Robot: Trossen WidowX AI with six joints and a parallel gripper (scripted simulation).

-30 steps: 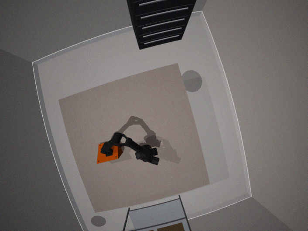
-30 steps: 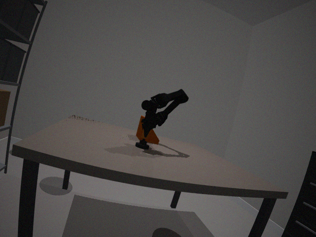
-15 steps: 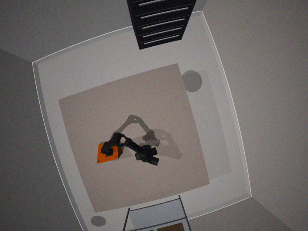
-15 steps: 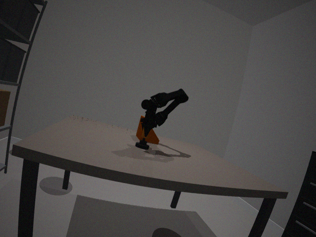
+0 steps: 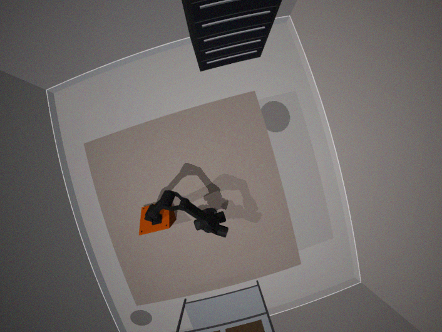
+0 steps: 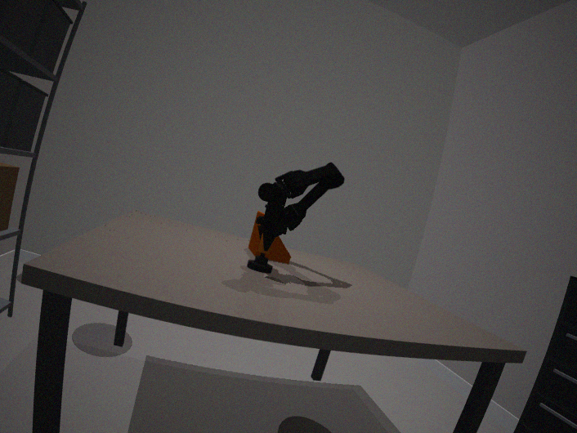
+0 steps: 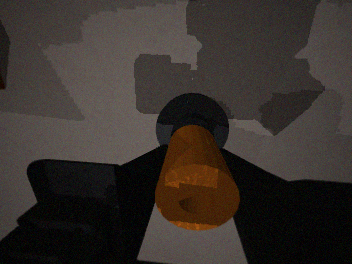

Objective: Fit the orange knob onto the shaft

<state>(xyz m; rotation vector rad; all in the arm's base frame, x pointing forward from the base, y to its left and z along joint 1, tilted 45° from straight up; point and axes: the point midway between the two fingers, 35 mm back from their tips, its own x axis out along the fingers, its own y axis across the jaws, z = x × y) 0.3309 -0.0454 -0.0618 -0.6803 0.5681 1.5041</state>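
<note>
End effector (image 6: 265, 248) (image 7: 192, 151) closed on orange knob (image 7: 197, 192), above round pedestal (image 6: 259, 265) (image 7: 192, 107).

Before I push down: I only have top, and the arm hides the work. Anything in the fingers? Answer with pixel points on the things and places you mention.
Observer: Yes. The wrist view shows the knob (image 7: 197, 175) between the fingers (image 6: 266, 241).

Operator: Where's the pedestal?

Observer: Under the fingers; the exterior view shows its round dark disc (image 6: 259, 266) just below their tips.

Operator: Gap to the disc, or seated?

Observer: In the exterior view a dark stub (image 6: 263, 256) shows between disc and fingertips, so probably not seated. I can't tell if the flats line up.
</note>
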